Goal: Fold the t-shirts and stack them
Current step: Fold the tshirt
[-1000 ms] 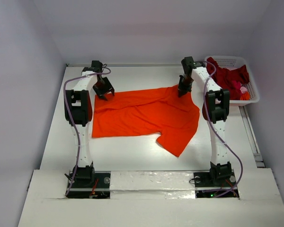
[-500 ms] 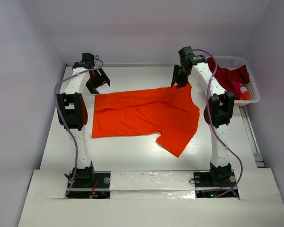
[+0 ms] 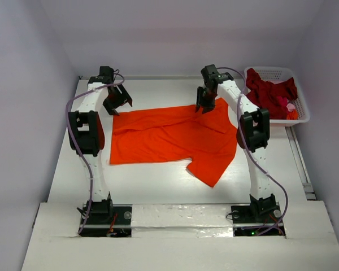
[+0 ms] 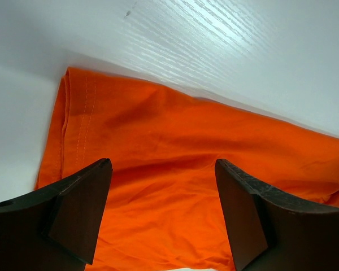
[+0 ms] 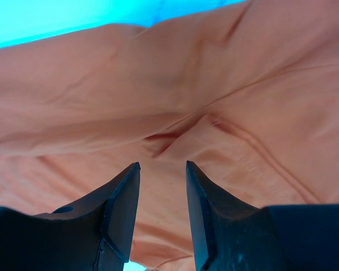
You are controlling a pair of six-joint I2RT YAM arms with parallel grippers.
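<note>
Left gripper (image 3: 120,106) and right gripper (image 3: 204,108) hang released over the half-folded orange t-shirt (image 3: 169,138); red t-shirts (image 3: 268,93) wait in the basket (image 3: 277,70).

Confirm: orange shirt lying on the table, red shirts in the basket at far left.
Wrong side: the basket with the red shirts stands at the far right, as the top view shows. The orange shirt does lie on the table.

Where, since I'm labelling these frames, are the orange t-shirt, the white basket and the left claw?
orange t-shirt (image 3: 169,138), top view, middle of its body.
white basket (image 3: 277,73), top view, far latticed wall.
left claw (image 4: 163,166), left wrist view, midway between its open fingertips.
</note>
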